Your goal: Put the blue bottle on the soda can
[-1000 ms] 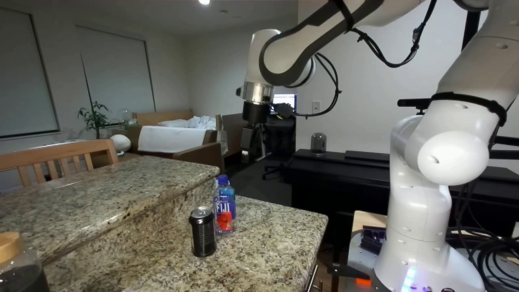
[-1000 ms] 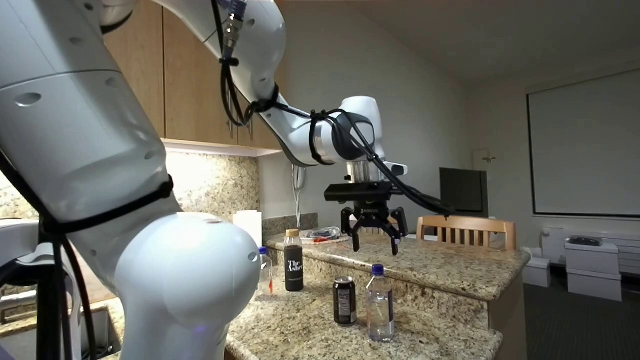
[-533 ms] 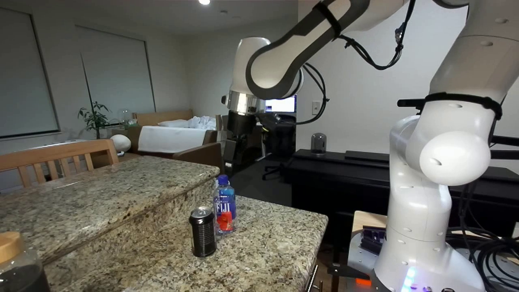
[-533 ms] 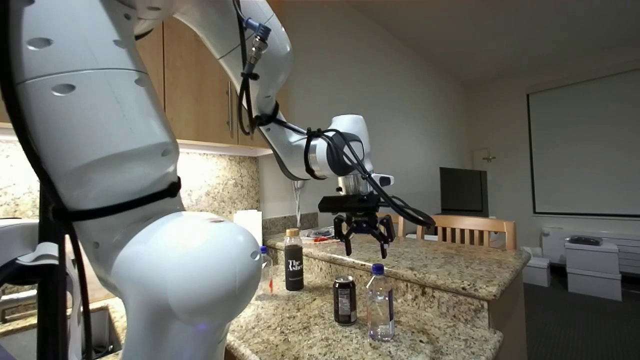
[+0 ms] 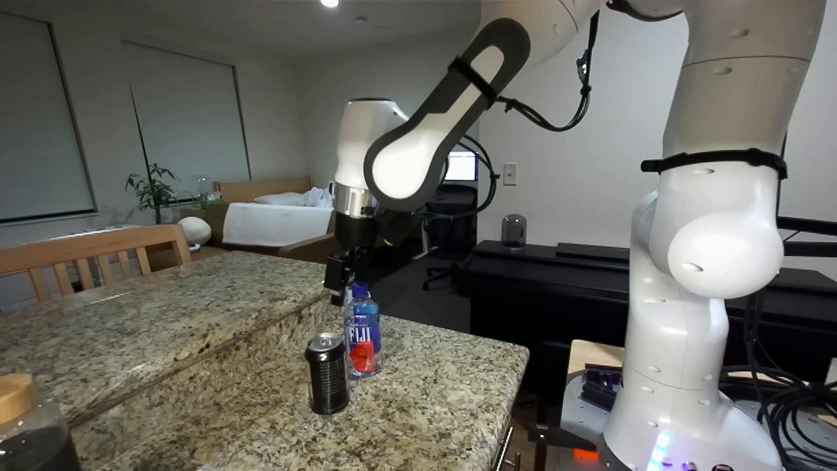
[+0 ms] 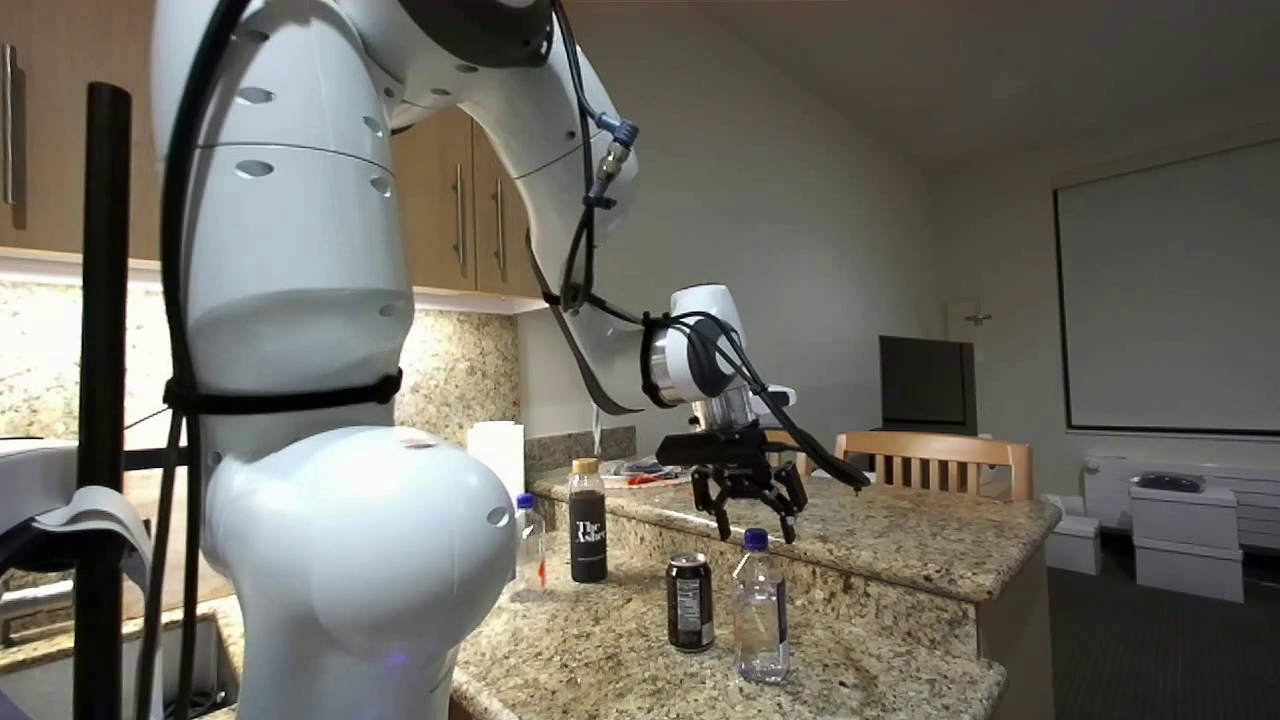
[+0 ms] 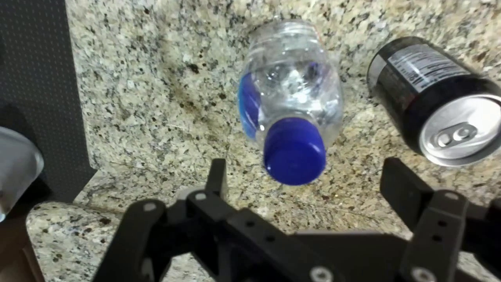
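The blue bottle stands upright on the lower granite counter, in both exterior views (image 5: 363,332) (image 6: 760,615); its blue cap points toward the wrist camera (image 7: 294,152). The dark soda can stands upright close beside it (image 5: 327,379) (image 6: 690,605) and shows at the right of the wrist view (image 7: 415,78). My gripper (image 7: 305,161) is open and empty. In the wrist view its fingers appear on either side of the cap, with gaps on both sides. In the exterior views the gripper (image 5: 337,301) (image 6: 757,537) is near cap height, toward the raised ledge; contact is not seen.
A raised granite ledge (image 5: 196,301) (image 6: 850,520) runs right behind the bottle and can. A dark bottle with a wooden cap (image 6: 588,535) and another blue-capped bottle (image 6: 530,550), partly hidden by the arm, stand farther along the counter. A wooden chair (image 6: 930,460) is beyond the ledge.
The arm has reached forward and lowered my open gripper from well above the counter to near the bottle's cap. The bottle and can have not moved.
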Robot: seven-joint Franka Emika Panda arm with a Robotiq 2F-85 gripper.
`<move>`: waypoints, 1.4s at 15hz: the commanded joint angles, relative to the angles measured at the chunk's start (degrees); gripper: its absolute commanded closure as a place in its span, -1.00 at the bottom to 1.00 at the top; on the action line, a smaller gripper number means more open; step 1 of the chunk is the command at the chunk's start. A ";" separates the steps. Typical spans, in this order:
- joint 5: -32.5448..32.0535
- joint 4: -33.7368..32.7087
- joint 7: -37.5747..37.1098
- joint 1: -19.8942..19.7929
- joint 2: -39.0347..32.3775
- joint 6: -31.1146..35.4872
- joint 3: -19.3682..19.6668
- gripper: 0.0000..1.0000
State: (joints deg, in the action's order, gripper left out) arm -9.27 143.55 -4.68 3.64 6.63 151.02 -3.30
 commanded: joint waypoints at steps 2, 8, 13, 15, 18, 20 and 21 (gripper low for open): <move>-6.70 -3.90 -9.22 -2.39 -3.38 -1.45 -0.46 -1.00; 2.66 -4.68 -3.62 -0.44 -4.55 -4.93 -0.37 -0.05; 4.77 -5.70 -4.45 -0.53 -3.48 -11.06 -0.04 0.56; 4.54 -6.16 -4.62 -0.70 -3.47 -12.31 0.14 0.78; 4.77 -6.34 -4.38 -0.76 -3.63 -13.38 0.43 0.88; 4.61 -6.35 -4.46 -0.77 -3.66 -13.86 0.53 0.85; 4.41 -6.28 -4.50 -0.72 -3.56 -13.76 0.51 0.81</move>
State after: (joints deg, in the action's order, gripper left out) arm -5.95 137.03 -10.38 3.19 2.46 139.10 -2.75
